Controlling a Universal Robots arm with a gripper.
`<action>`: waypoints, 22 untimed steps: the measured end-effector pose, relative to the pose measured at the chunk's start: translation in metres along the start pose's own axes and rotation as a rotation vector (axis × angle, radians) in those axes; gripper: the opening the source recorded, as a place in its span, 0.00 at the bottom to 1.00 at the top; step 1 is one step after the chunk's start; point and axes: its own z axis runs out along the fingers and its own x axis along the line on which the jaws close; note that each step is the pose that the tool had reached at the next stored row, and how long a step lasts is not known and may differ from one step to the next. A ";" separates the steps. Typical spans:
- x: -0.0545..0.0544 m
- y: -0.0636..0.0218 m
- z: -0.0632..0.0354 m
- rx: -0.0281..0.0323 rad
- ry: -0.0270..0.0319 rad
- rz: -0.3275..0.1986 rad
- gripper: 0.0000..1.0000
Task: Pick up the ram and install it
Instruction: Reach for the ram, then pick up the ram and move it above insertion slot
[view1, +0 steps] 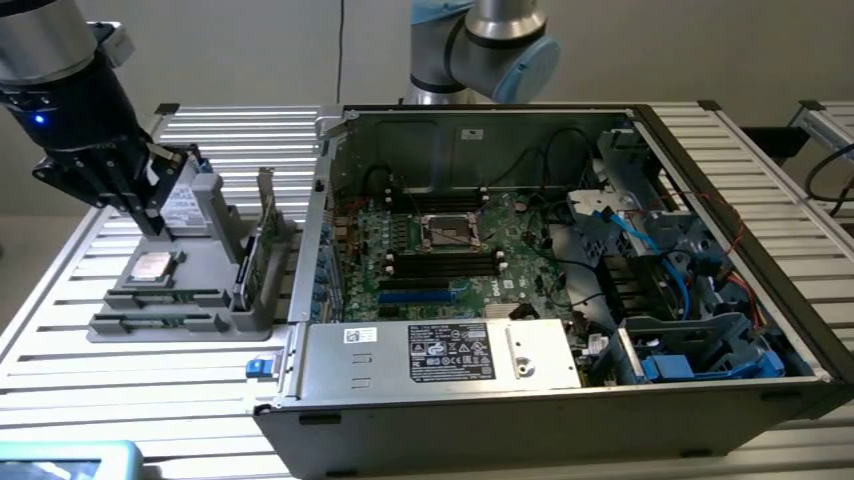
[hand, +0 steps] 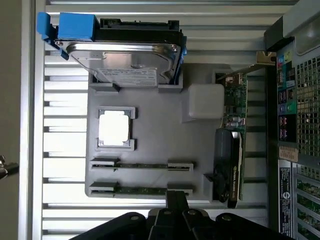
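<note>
Two ram sticks, thin and green, stand on edge in parallel slots of a grey holder tray (view1: 200, 290). One ram stick (view1: 167, 297) (hand: 142, 165) is the farther from the tray's front edge, the other (view1: 154, 322) (hand: 140, 190) the nearer. My gripper (view1: 150, 222) (hand: 176, 200) hangs above the tray's front part, holding nothing and well above both sticks. In the open computer case (view1: 534, 260), long black memory slots (view1: 441, 262) lie on the motherboard below the processor socket.
The tray also carries a hard drive (view1: 194, 205) (hand: 130, 60) with blue rails, a square processor (view1: 151, 266) (hand: 115, 127) and an upright green expansion card (view1: 267, 230) (hand: 235, 145) on the side next to the case. Cables and drive cages crowd the case toward the exterior view's right.
</note>
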 end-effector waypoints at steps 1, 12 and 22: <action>0.001 0.0000 0.0004 0.0056 0.0001 -0.008 0.11; 0.015 0.0047 0.0079 0.0091 0.0009 -0.054 0.11; 0.015 0.0053 0.0081 0.0096 0.0009 -0.056 0.11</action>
